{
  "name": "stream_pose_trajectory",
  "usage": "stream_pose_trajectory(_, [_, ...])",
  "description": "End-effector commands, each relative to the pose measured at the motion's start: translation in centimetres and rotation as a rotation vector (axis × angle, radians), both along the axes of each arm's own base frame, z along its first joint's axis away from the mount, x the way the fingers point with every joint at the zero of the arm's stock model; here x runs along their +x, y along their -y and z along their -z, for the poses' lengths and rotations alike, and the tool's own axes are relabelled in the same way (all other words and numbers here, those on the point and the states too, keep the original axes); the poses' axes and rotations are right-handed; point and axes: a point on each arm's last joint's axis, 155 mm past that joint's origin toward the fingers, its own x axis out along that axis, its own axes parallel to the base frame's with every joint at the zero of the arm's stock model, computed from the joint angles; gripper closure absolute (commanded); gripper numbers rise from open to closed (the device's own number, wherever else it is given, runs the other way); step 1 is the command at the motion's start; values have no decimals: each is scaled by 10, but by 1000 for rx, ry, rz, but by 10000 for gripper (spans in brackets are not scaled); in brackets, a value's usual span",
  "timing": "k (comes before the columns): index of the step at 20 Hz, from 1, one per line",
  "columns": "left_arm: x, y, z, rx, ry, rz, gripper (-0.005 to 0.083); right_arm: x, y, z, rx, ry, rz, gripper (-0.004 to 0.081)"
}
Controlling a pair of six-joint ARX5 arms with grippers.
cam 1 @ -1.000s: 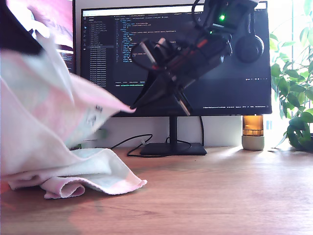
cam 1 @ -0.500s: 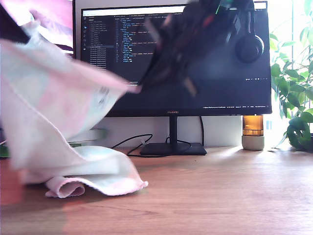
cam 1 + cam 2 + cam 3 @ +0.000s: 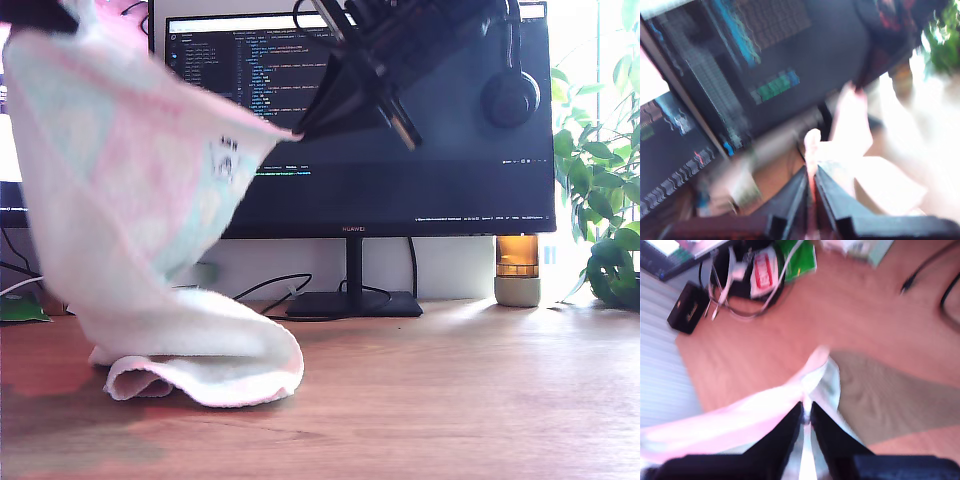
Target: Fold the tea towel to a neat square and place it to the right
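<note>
The tea towel [image 3: 130, 200], fluffy with pink, mint and white checks, hangs stretched between two raised grippers. Its lower end lies curled on the wooden desk [image 3: 450, 400]. A small white label [image 3: 228, 158] shows near the held corner. My second gripper [image 3: 300, 133] is shut on that corner in front of the monitor; in its own view the jaws [image 3: 806, 412] pinch the cloth [image 3: 740, 415] above the desk. My first gripper [image 3: 40, 12] holds the other top corner at the exterior view's upper left. Its jaws [image 3: 811, 175] are shut on a pink edge [image 3: 850, 120].
A monitor [image 3: 450, 150] on a stand [image 3: 355, 303] fills the back, with headphones [image 3: 510, 95] hung on it. An amber jar [image 3: 517, 270] and a plant [image 3: 600, 200] stand at the exterior view's right. Cables and a green packet [image 3: 18, 308] lie at its left.
Both grippers have risen and the towel now hangs higher and more spread. The held corner by the monitor moved up. The towel's lower end has curled tighter on the desk.
</note>
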Motion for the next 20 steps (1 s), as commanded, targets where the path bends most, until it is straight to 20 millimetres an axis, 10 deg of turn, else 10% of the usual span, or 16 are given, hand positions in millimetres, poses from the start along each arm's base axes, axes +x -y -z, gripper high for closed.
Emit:
stream_pose_trajectory(1, [8,2,4,23,5,18,795,6,5,-26,31,53,41,783])
stream_pose_trajectory(13, [52,34,37,16,-51,178,795,-26,20,4,-152,8,-23,783])
stream_pose_trajectory(20, [73,55,22,-11,-48,263,795,-51,38,-36,-169,84,-16,783])
